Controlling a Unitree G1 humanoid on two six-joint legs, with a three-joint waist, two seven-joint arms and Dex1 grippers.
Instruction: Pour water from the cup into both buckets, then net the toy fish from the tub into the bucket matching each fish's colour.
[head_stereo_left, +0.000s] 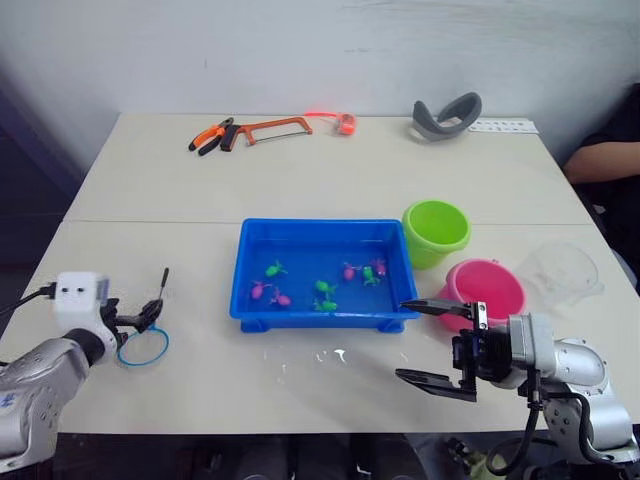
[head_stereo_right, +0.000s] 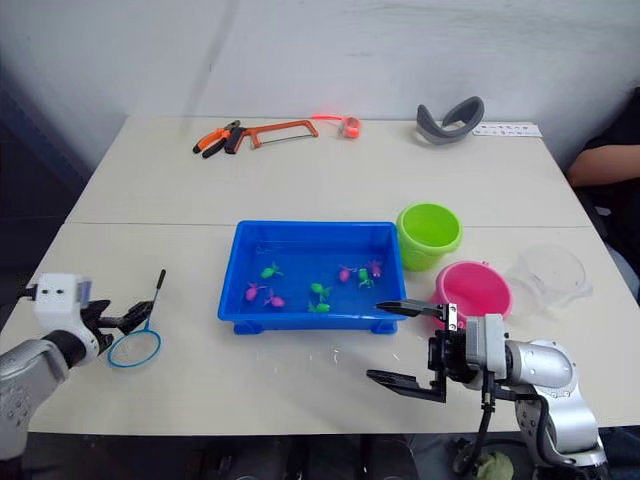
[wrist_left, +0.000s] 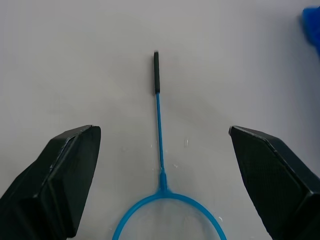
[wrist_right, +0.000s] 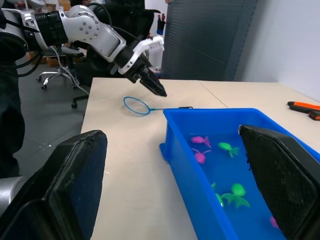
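Note:
The blue tub (head_stereo_left: 300, 318) sits mid-table holding water and several tiny toy fish, some green (head_stereo_left: 324, 287), some pink (head_stereo_left: 258, 291). To its right stand the lime green bucket (head_stereo_left: 436, 232) and the pink bucket (head_stereo_left: 485, 290), with the clear cup (head_stereo_left: 560, 272) upright beyond them near the table's right edge. The net (head_stereo_left: 143, 346) lies flat on the table left of the tub. Its handle (wrist_left: 159, 120) points away from me. My left gripper (wrist_left: 160, 185) hovers open over the net's handle. In front of the pink bucket, my right gripper (head_stereo_left: 400, 339) is open and empty, one finger beyond the other.
At the table's far side lie orange pliers (head_stereo_left: 210, 137), a hacksaw (head_stereo_left: 270, 128), an orange roll (head_stereo_left: 347, 124) and a grey curved piece (head_stereo_left: 447, 115). A person's arm (head_stereo_left: 605, 160) shows at the right edge. Water drops (head_stereo_left: 330, 355) dot the table before the tub.

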